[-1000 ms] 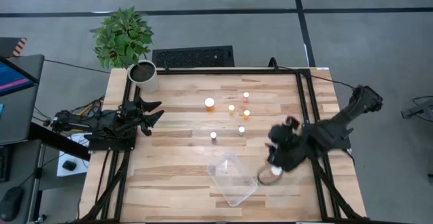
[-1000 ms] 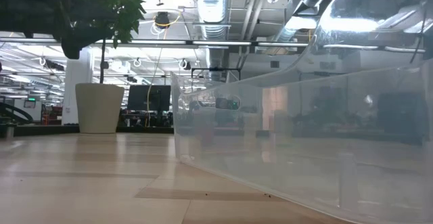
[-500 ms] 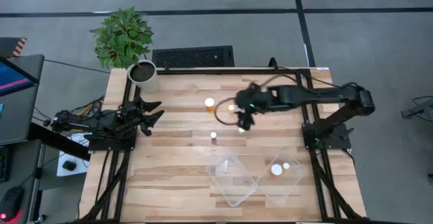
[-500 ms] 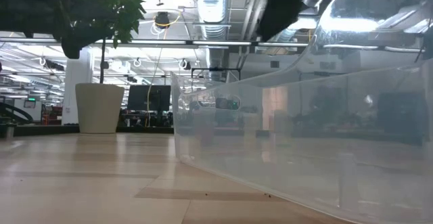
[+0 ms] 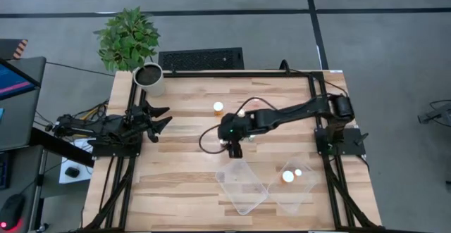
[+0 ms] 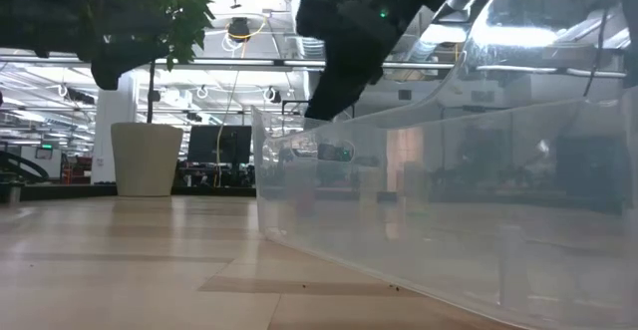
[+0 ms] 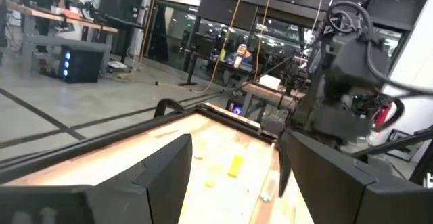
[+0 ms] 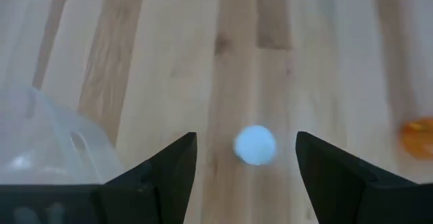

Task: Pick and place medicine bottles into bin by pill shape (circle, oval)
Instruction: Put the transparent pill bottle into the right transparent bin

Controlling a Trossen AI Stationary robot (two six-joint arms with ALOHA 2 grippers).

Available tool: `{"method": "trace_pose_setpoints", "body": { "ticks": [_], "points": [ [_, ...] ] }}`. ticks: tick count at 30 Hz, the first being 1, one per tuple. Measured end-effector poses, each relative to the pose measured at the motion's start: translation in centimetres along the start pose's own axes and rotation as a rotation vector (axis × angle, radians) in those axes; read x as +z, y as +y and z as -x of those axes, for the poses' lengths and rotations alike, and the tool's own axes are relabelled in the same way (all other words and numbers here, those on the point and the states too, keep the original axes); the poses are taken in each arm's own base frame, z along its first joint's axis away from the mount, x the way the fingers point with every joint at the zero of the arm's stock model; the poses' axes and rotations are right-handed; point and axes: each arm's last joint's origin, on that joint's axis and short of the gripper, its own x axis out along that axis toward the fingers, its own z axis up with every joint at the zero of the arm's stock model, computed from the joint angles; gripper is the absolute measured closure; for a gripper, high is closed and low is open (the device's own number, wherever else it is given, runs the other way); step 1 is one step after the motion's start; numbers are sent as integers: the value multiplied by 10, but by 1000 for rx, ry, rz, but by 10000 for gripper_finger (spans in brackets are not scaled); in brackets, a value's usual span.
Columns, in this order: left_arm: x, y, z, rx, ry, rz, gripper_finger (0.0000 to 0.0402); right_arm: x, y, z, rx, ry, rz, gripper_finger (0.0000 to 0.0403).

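My right gripper (image 5: 232,147) is open and hangs over the middle of the table, just beyond the bins. In the right wrist view a small white-capped bottle (image 8: 255,145) stands upright on the wood below the gap between the two fingers, which do not touch it. An orange bottle (image 5: 218,108) and a white-capped one (image 5: 241,112) stand farther back; the right arm hides the other bottles. Two bottles (image 5: 287,177) lie in the right clear bin (image 5: 304,189). My left gripper (image 5: 161,117) is open and empty at the table's left edge.
A second clear bin (image 5: 243,187) sits left of the first, near the front edge; its wall (image 6: 449,200) fills the low view. A potted plant (image 5: 148,78) stands at the far left corner. An orange bottle (image 8: 416,136) shows at the edge of the right wrist view.
My right gripper has left the right bin, swung to the bottles at the far side, then come back toward the near and left side, over the small white-capped bottle at the table's middle. Two bottles show in the right bin after it left.
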Motion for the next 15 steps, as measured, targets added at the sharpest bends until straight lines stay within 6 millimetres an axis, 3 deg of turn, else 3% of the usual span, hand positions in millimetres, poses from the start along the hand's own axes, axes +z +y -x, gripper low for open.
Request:
{"method": "trace_pose_setpoints", "body": {
  "ticks": [6, 15],
  "points": [
    [0, 0, 0, 0, 0, 10, 166, 2, -3, -17, -3, 31, 8, 142],
    [0, 0, 0, -1, 1, 24, 166, 3, -12, -17, -19, 25, 3, 142]
  ]
}}
